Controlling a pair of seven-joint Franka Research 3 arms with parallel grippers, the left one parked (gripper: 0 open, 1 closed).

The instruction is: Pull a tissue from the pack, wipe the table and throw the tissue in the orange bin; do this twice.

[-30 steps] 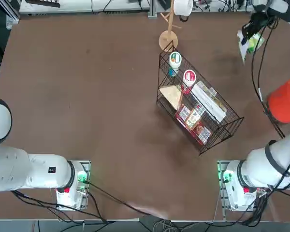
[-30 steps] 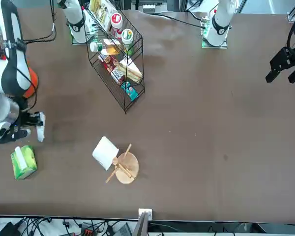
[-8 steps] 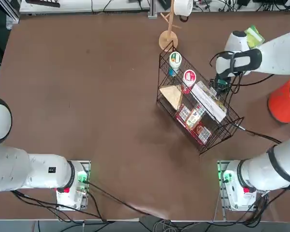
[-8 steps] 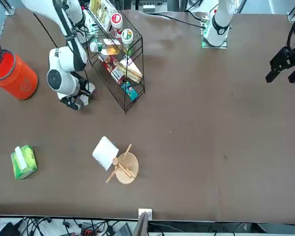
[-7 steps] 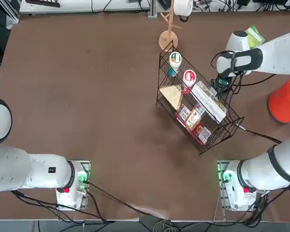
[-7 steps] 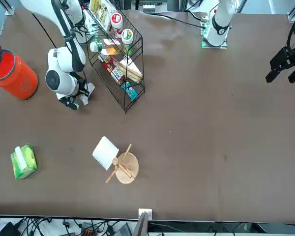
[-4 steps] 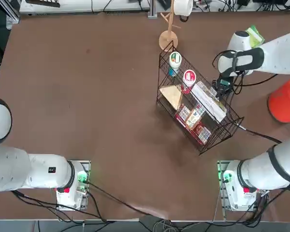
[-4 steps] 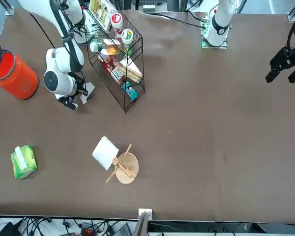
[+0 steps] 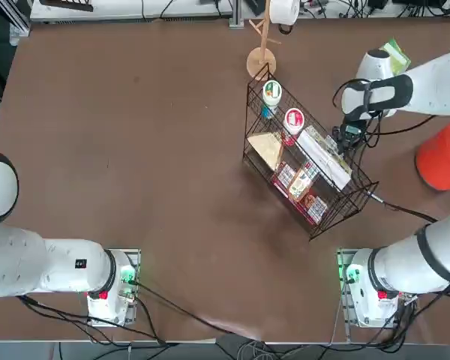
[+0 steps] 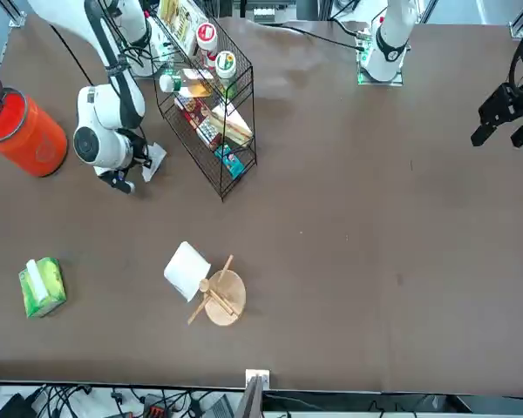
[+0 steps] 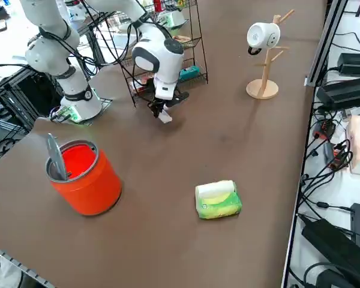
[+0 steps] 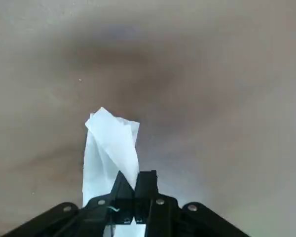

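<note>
My right gripper (image 12: 135, 183) is shut on a white tissue (image 12: 111, 150) that trails from its fingers onto the dark brown table (image 9: 135, 150). It hangs low over the table (image 10: 349, 218) beside the wire basket, with the tissue (image 10: 153, 158) touching the tabletop; this shows too with the gripper (image 11: 161, 110) and tissue (image 11: 165, 118) in the right side view. The green and yellow pack (image 11: 218, 199) lies apart from it, a white tissue sticking out of its top. The orange bin (image 11: 84, 177) stands upright at the robot's right edge, a grey flap raised at its rim.
A black wire basket (image 10: 205, 96) holding snack packets, cups and a long white box stands right next to the gripper. A wooden mug tree (image 10: 216, 298) with a white mug (image 10: 186, 270) stands at the far side. Cables trail from the arm bases.
The right gripper has come down from well above the table and moved over from the pack to beside the basket, carrying the tissue with it. Pack and bin have not moved.
</note>
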